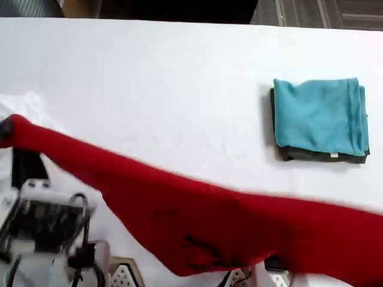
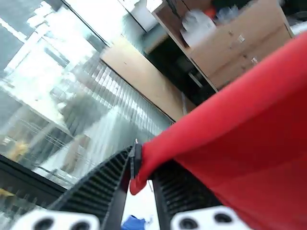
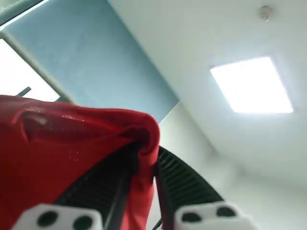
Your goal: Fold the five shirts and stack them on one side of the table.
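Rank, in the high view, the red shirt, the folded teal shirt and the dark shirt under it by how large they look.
1. red shirt: largest, though held up nearer the camera, which inflates it.
2. teal shirt: clearly smaller.
3. dark shirt: smallest as seen; just its edges show under the teal one.

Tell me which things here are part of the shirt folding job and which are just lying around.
Part of the job:
red shirt, clamped by the left gripper and the right gripper
teal shirt, folded, on top of a dark shirt
table

Just around:
cardboard box, in the room behind
ceiling light
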### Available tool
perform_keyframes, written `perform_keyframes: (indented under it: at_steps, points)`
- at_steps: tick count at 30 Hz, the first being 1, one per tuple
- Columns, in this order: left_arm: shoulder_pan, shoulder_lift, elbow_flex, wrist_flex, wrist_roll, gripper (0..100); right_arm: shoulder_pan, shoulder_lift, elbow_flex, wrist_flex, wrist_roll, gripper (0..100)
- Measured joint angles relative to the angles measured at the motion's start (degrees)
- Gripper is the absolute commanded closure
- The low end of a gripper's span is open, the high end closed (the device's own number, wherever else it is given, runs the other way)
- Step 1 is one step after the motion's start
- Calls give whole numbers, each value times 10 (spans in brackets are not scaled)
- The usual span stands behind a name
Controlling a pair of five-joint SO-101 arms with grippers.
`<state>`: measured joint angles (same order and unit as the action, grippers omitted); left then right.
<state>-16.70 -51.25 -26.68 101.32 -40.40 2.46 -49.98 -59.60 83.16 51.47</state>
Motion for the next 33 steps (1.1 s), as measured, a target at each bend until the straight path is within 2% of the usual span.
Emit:
perform_keyframes:
  at_steps: [4, 9, 14, 26, 33]
  points:
    - [0, 0, 80, -40, 0, 976, -12, 20, 91, -30, 0, 978]
    - [0, 3, 211, -138, -2, 976, -40, 78, 215, -88, 0, 978]
    - [1, 67, 295, -207, -2, 976, -46, 135, 338, -154, 0, 978]
    - [2, 287, 299, -331, -3, 976, -47, 243, 528, -290, 0, 978]
    - [2, 464, 189, -336, -3, 976, -47, 366, 533, -323, 0, 978]
